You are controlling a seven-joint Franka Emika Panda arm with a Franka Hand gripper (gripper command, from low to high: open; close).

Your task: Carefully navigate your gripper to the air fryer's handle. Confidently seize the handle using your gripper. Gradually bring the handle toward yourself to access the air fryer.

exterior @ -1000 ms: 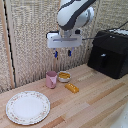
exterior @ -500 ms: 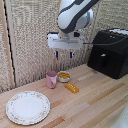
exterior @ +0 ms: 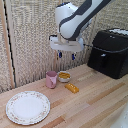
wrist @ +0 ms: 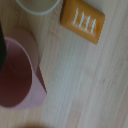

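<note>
In the exterior view the gripper (exterior: 66, 55) hangs in the air above a wooden table (exterior: 95, 100), its two blue-tipped fingers (exterior: 59, 55) spread apart with nothing between them. The air fryer (exterior: 110, 52) stands at the exterior view's right, well apart from the gripper; its handle (exterior: 103, 56) juts from the drawer front, untouched. Below the gripper sit a pink cup (exterior: 51, 79), a small bowl (exterior: 64, 76) just beside it, and an orange block (exterior: 72, 88) nearer the camera. A patterned plate (exterior: 27, 107) lies toward the exterior view's left.

The wrist view shows none of the air fryer, only the tabletop from above: the pink cup (wrist: 20, 75), the orange block (wrist: 83, 20) with pale markings on its face, and the bowl's rim (wrist: 37, 5).
</note>
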